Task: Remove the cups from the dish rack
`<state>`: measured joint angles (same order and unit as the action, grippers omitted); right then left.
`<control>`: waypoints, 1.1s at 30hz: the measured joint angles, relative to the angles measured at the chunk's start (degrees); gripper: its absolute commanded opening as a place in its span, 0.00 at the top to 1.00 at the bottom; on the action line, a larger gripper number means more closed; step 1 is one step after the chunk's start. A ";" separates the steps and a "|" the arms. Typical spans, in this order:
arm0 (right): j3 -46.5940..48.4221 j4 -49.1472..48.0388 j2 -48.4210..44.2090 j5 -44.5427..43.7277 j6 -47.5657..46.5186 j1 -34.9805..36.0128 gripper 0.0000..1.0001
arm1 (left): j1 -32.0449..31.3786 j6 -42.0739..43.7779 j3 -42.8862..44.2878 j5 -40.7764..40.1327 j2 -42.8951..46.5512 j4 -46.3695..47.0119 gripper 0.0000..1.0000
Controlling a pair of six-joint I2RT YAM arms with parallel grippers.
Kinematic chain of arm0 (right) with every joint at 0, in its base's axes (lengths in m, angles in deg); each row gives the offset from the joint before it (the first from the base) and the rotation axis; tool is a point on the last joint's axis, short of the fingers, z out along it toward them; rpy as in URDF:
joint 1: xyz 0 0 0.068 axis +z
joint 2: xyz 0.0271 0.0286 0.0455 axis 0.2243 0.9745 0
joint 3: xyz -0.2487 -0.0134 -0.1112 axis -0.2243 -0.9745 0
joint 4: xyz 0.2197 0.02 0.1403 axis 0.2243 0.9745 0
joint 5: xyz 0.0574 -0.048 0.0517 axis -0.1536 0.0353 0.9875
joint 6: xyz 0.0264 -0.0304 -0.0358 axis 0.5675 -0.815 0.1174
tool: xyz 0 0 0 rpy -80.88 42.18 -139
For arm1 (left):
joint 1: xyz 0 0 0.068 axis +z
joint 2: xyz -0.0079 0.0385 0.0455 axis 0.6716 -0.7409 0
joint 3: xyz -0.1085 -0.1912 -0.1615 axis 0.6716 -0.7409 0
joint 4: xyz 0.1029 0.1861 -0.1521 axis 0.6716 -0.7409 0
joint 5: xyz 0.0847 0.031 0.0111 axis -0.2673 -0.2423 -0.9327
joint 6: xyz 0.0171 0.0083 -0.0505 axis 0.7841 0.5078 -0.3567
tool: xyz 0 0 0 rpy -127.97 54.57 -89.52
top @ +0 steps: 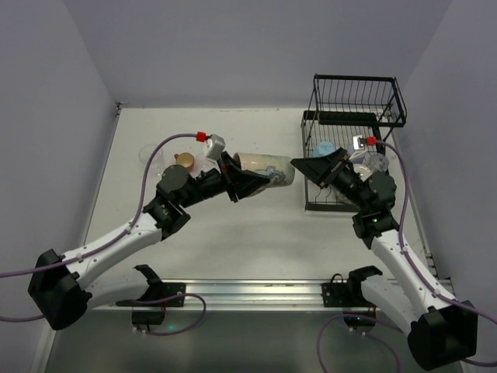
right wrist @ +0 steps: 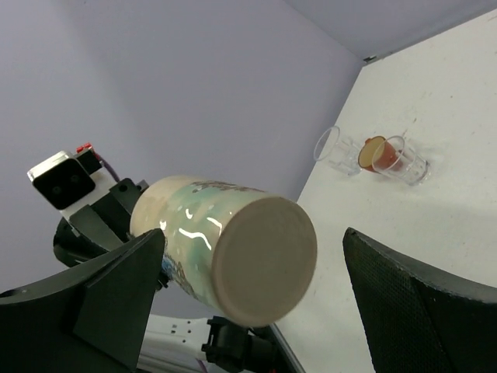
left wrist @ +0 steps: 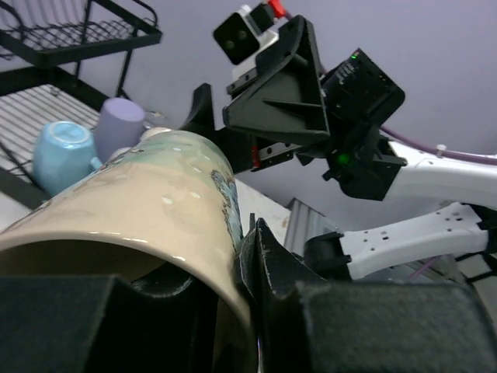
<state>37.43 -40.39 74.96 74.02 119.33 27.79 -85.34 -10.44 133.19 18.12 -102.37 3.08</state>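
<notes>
My left gripper point(top: 237, 180) is shut on the rim of a beige cup point(top: 264, 172) with a teal pattern and holds it on its side above the table's middle. One finger is inside the rim and one outside point(left wrist: 268, 264). The cup's flat base point(right wrist: 264, 260) faces my right gripper point(top: 307, 167), which is open, with a finger point(right wrist: 116, 299) on each side of the base and not touching it. The black wire dish rack point(top: 353, 101) stands at the back right. A light blue cup point(left wrist: 66, 151) and a lavender cup point(left wrist: 120, 124) lie on its lower tray.
On the table at the back left stand an orange cup point(right wrist: 377, 153) and two clear glasses point(right wrist: 330, 148) point(right wrist: 405, 161). Something pale point(top: 374, 162) lies in the rack behind my right wrist. The rack's upper basket point(left wrist: 70, 35) looks empty. Grey walls close the sides.
</notes>
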 measured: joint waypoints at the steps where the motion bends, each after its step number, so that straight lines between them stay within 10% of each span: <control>1: 0.00 0.31 -0.42 -0.61 -0.46 0.00 0.01 | 0.00 1.36 0.00 -1.40 1.77 -2.47 1.00; 7: 0.50 4.50 -1.49 -4.13 -3.65 0.00 0.01 | 0.00 9.25 4.81 -11.63 5.11 -18.12 1.00; 20: 7.37 26.43 -9.42 -16.15 -21.24 0.00 0.01 | 0.33 20.72 41.00 -36.11 -37.05 -53.75 1.00; 33: 4.50 34.69 -13.42 -21.18 -29.31 0.00 0.01 | 8.11 23.82 55.28 -37.97 -53.72 -63.23 1.00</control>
<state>41.93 -5.70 61.54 52.84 90.02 27.79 -77.24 13.38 188.47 -19.85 -156.09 -60.15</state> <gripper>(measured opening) 0.990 0.221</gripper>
